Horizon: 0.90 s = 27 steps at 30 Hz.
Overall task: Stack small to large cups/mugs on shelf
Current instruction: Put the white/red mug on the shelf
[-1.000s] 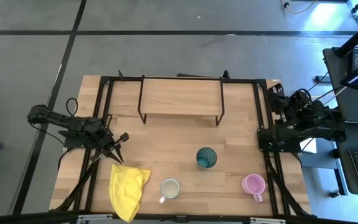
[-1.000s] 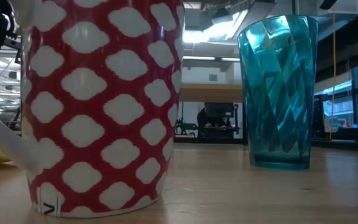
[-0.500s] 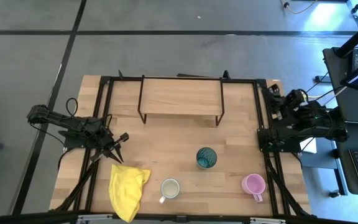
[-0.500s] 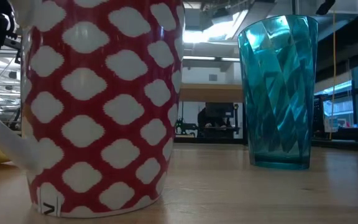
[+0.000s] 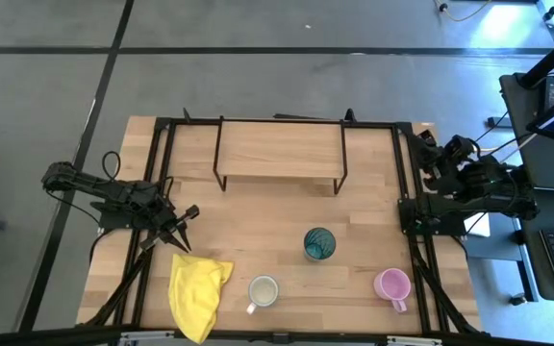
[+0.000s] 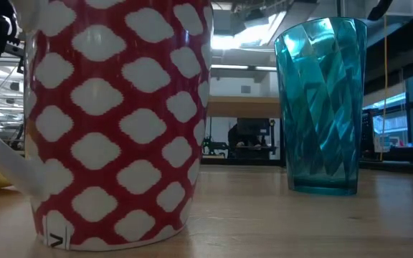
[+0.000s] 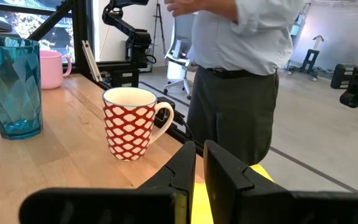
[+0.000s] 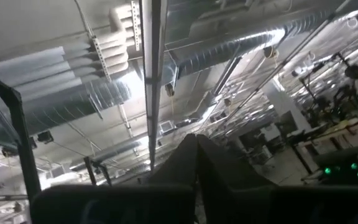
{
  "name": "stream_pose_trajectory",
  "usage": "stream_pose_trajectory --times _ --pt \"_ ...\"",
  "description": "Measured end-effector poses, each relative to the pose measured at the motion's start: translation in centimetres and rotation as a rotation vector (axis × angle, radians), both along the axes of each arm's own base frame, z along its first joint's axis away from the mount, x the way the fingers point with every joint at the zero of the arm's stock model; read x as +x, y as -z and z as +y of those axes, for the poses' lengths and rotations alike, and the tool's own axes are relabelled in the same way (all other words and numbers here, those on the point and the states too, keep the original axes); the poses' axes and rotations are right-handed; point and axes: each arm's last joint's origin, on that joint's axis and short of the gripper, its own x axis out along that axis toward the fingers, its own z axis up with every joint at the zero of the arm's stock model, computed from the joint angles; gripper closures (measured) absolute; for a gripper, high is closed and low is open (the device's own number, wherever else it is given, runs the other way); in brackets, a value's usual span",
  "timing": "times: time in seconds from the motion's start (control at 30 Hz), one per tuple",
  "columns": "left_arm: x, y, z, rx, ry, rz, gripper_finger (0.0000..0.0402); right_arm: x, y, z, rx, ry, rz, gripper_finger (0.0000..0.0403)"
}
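Since all 3 cups (image 5: 318,243) sit on the counter (image 5: 258,221) w/ shelf (image 5: 279,150) bare, nothing's stacked yet; left end effector (image 5: 187,216) pinched narrow, right end effector (image 8: 194,163) closed, both empty.

The high view looks straight down on the whole table (image 5: 354,240) from well above. The low view sits at table-top height, very near the red-and-white mug (image 6: 113,122), which fills its 9 o'clock side, with the teal cup (image 6: 321,104) toward 2 o'clock. The left wrist view faces level across the table and shares both vessels. The right wrist view points up at ceiling ducts (image 8: 229,43).
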Motion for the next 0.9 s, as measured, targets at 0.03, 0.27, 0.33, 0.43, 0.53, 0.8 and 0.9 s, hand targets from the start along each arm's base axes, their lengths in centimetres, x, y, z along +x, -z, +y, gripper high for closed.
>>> stream_pose_trajectory --times 0.03,0.27,0.33,0.43,0.53,0.8,0.9 --pt "0.0 0.0 0.0 0.000 0.000 0.000 0.0374 0.0 0.0 0.0 0.008 -0.006 -0.004 0.0390" --pt "0.0 0.0 0.0 0.000 0.000 0.000 0.0374 0.0 0.0 0.0 -0.013 0.012 0.008 0.0390" --pt "0.0 0.0 0.0 0.000 0.000 0.000 0.0374 -0.1 -0.1 0.0 -0.049 0.043 0.015 0.0390" --pt "0.0 0.0 0.0 0.000 0.000 0.000 0.0374 -0.1 -0.1 0.0 -0.042 0.034 0.012 0.0390" --pt "0.0 0.0 0.0 0.000 0.000 0.000 0.0374 0.1 -0.1 0.1 -0.032 -0.005 0.004 0.0390" --pt "0.1 0.0 0.1 0.033 -0.029 -0.032 0.0374 0.9 0.1 0.3 -0.103 -0.082 0.039 0.0390" --pt "0.2 0.0 0.2 0.109 -0.086 -0.097 0.0374 1.1 0.0 0.6 -0.136 -0.157 0.030 0.0390"
